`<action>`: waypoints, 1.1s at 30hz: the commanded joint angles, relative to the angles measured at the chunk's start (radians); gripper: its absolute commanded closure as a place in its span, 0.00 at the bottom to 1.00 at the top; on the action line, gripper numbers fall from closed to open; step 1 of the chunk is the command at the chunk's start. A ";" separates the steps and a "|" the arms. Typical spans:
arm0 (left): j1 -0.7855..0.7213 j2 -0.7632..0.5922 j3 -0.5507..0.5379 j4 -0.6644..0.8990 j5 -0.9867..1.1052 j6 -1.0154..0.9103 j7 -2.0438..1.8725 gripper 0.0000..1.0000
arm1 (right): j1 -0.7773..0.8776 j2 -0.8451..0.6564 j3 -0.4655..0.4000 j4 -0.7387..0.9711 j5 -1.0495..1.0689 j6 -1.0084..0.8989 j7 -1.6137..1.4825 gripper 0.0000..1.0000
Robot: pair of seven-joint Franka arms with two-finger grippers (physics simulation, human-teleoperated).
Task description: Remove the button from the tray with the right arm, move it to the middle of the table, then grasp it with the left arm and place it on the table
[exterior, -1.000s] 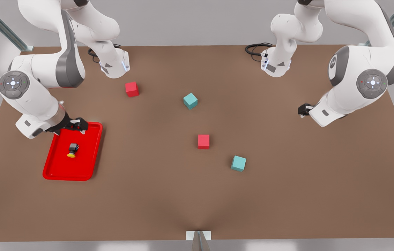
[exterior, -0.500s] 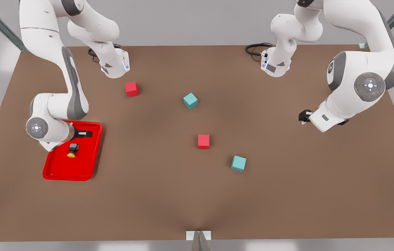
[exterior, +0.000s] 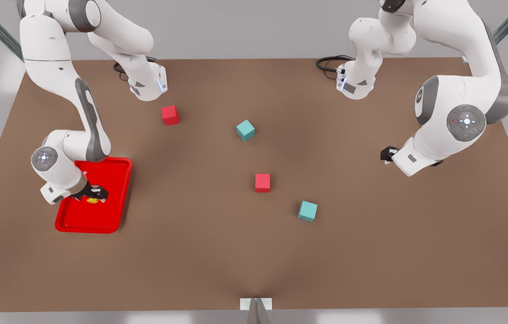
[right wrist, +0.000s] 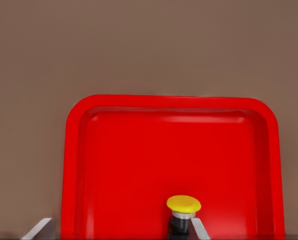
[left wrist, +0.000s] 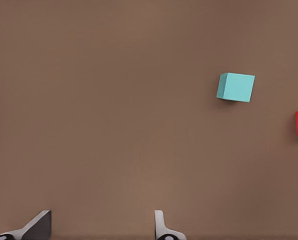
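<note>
The right gripper (exterior: 95, 194) hangs over the bright red shallow tray (exterior: 114, 211) at the brown bench's (exterior: 218, 252) eight o'clock, jaws spread around the yellow-capped dark grey button (right wrist: 183, 216) lying inside. The left gripper (exterior: 386, 155) waits at three o'clock above bare bench, jaws apart and empty.

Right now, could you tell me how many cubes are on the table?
4. A red cube sits near the back, a teal cube beside it, another red cube mid-table, and another teal cube nearest the front.

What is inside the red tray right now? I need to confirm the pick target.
The button lies on its side inside the tray, between the right pincer fingers. The pincer hides part of its dark base. The left pincer waits elsewhere.
</note>
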 commanded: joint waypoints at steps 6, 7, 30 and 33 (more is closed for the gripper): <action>0.000 0.006 0.001 0.000 0.001 0.004 0.004 0.00 | -0.038 0.000 -0.003 -0.017 0.001 -0.009 -0.024 0.00; 0.002 0.006 0.001 0.000 0.001 0.004 0.004 0.00 | -0.041 0.000 -0.003 -0.016 0.001 -0.039 -0.024 0.00; 0.002 0.016 0.001 0.000 0.001 0.004 0.004 0.00 | -0.115 0.158 -0.005 0.067 0.023 -0.233 -0.047 0.00; 0.003 0.016 0.001 0.000 0.001 0.004 0.004 0.00 | -0.121 0.174 -0.005 0.067 0.023 -0.202 -0.048 0.00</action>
